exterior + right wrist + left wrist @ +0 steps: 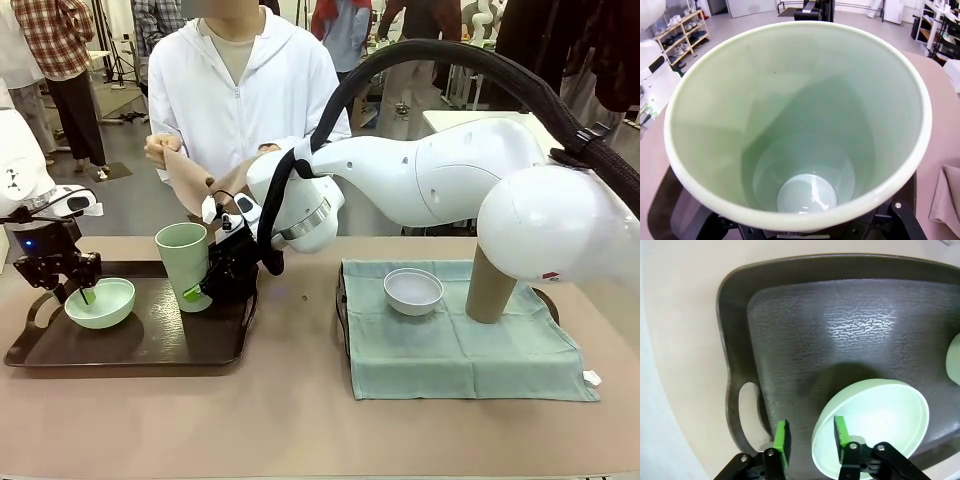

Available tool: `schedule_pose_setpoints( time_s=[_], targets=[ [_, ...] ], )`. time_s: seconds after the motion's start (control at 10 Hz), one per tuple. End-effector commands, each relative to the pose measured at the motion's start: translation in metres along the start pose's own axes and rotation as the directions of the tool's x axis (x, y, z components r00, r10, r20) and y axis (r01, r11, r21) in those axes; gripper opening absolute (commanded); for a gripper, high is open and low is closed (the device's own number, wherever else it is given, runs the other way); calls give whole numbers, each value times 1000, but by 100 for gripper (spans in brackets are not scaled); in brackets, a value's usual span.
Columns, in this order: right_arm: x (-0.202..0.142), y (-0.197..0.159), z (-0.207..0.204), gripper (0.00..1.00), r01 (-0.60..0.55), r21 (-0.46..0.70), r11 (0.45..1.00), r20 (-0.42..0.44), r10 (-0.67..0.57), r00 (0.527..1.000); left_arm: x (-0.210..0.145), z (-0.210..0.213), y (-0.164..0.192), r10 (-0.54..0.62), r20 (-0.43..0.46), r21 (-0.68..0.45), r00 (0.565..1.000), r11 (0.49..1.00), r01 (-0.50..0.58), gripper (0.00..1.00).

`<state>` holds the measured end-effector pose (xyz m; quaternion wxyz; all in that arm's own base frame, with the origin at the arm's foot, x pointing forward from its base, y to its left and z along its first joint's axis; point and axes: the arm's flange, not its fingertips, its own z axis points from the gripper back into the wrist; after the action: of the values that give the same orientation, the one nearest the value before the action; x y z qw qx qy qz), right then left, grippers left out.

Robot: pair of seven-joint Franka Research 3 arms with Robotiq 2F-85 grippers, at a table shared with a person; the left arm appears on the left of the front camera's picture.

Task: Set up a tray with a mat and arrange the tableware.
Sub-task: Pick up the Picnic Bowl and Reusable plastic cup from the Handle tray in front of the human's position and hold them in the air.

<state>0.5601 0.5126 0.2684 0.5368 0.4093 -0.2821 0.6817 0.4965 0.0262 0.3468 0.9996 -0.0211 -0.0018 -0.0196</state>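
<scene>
Left gripper (pixel 811 437): half open, astride rim of pale green bowl (pixel 100 303), one pad inside, one outside; seemingly not yet pinching.
Pale green bowl: left end of dark tray (pixel 150 345).
Tall green cup (pixel 182 255): upright at tray's right part, clamped near its base by right gripper (pixel 200 290).
White bowl (pixel 413 290), tall brown cup (pixel 490 290): on green mat (pixel 450 350), farther right on bench (pixel 300 420).

Tan table (pixel 300 420), smooth and matt. On the left side sits a dark tray (pixel 150 345) with a textured floor, raised rim and a cut-out handle at its left end. Well apart from it on the right, a pale green mat (pixel 450 355) is spread out and lightly creased, with a white tag (pixel 592 378) at its near right corner. The dark rim of a second tray (pixel 549 300) shows from under the mat's far right corner.
</scene>
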Motion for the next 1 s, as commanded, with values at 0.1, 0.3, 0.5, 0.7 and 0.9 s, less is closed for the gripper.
schedule_pose_setpoints(
  time_s=[0.1, 0.3, 0.5, 0.7, 0.9],
  targets=[
    [-2, -6, -1, 0, -25, 14, 1000, 14, 25, 1000, -3, 2, 3, 11, -4, 14, 1000, 1000, -10, 2],
    [-4, -6, 1, 0, -20, 13, 1000, 18, 20, 1000, -4, 2, 3, 11, -10, 14, 1000, 1000, -11, 0],
    [-3, -5, 2, 21, -22, 15, 1000, 18, 22, 1000, -2, 4, 4, 18, -15, 4, 1000, 1000, -18, 0],
    [-2, -4, 4, 21, -26, 21, 999, -11, 26, 1000, -1, 6, 6, 19, -26, -5, 999, 1000, -19, 0],
    [18, 21, 26, 0, 13, 89, 996, -3, -13, 1000, -14, 33, 9, 30, -56, -46, 998, 998, -33, 0]
  ],
)
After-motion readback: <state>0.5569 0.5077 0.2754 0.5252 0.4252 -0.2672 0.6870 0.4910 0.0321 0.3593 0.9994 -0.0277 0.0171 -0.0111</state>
